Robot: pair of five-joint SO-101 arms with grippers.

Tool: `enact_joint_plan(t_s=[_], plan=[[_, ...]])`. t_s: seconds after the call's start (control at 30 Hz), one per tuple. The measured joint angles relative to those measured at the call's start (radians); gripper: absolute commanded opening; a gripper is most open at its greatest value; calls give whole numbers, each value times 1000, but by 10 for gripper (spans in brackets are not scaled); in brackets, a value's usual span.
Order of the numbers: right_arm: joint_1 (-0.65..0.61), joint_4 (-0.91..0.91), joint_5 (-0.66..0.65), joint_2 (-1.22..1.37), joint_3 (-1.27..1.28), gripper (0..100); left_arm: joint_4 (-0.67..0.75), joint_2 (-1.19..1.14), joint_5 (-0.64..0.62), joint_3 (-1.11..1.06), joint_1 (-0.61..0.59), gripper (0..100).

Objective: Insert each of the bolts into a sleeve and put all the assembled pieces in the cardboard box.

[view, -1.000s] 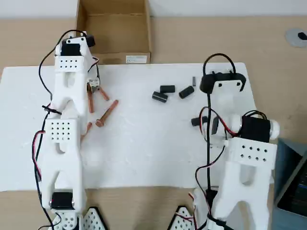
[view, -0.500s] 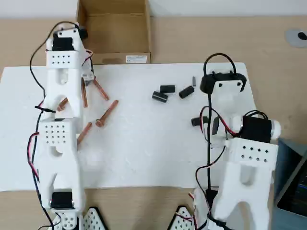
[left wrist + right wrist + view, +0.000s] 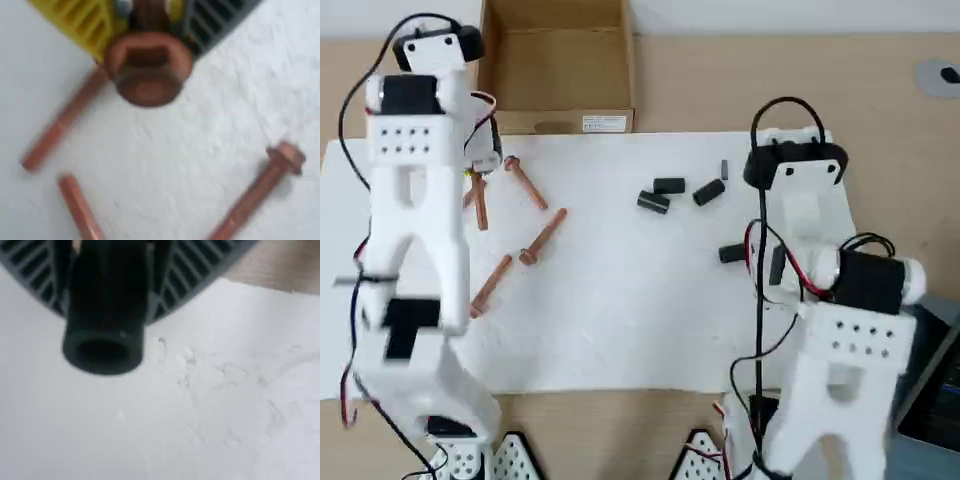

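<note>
My left gripper (image 3: pixel 480 175) hangs over the far left of the white mat (image 3: pixel 620 310), shut on a copper bolt (image 3: pixel 479 203). In the left wrist view that bolt's head (image 3: pixel 148 67) points at the camera from between the fingers of that gripper (image 3: pixel 148 22). Four more bolts (image 3: pixel 525 182) (image 3: pixel 542 237) (image 3: pixel 490 285) lie loose nearby. My right gripper (image 3: pixel 778 255) is shut on a black sleeve (image 3: pixel 105 315), whose open end faces the right wrist camera. Loose sleeves (image 3: pixel 668 185) (image 3: pixel 653 203) (image 3: pixel 709 192) lie mid-mat, another (image 3: pixel 732 253) beside the right gripper. The cardboard box (image 3: pixel 630 70) stands at the back.
A small grey piece (image 3: pixel 724 169) lies past the sleeves. A dark bin (image 3: pixel 930 390) stands off the mat's right edge. Bare mat stretches between the two arms toward the front edge.
The left arm has risen and swung left and back, carrying the bolt over the mat. The right arm has shifted slightly right with its sleeve.
</note>
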State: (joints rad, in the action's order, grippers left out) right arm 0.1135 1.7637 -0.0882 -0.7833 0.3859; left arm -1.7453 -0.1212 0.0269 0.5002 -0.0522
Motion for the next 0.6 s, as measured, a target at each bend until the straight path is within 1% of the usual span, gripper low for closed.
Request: enact_joint_plan(t_s=[0.17, 0.3, 0.47, 0.6], plan=[[0, 0, 0, -133, -2, 10, -2, 313, 0, -209, 72, 2], [0, -26, 0, -221, 43, 10, 9, 517, 0, -376, 97, 2], [0, -149, 0, -325, 229, 9, 103, 732, 0, -624, 95, 2], [0, -290, 23, -445, 399, 9, 232, 930, 0, -847, 95, 2]])
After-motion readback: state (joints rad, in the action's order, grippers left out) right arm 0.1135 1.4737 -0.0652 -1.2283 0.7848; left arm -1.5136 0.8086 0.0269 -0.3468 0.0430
